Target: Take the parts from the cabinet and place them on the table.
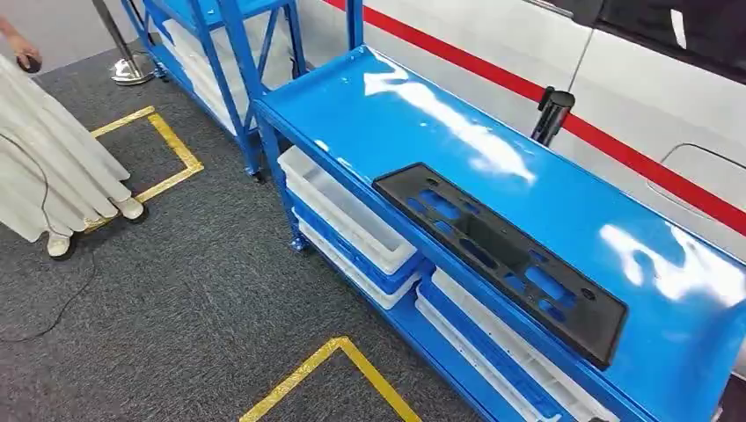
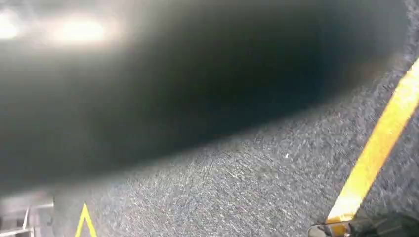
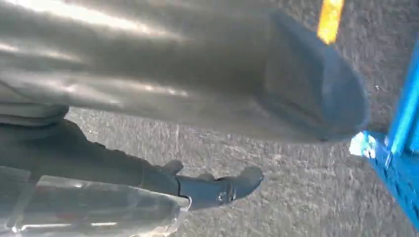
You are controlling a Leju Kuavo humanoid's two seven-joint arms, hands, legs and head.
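On the glossy blue top of the bench (image 1: 563,189), a long black part (image 1: 501,259) with several cut-out slots lies flat and slantwise, its near long side close to the front edge. Under the top, white trays (image 1: 347,211) sit stacked on blue shelves, with more white trays (image 1: 506,356) further along; what they hold cannot be told. Behind the bench is a white vehicle with a red barrier belt stretched in front of it, and a black post (image 1: 552,114) stands at the back edge. Beyond the bench's far end stands a second blue rack (image 1: 220,53). The floor is grey carpet (image 1: 176,299) marked with yellow tape (image 1: 167,141) in square outlines. A person in a long white skirt (image 1: 48,158) stands at the edge of 1 taped square.

In the right wrist view, the right hand (image 3: 217,190) hangs over the carpet beside a blue frame, its dark fingers stretched out and holding nothing. The left hand's state cannot be told.
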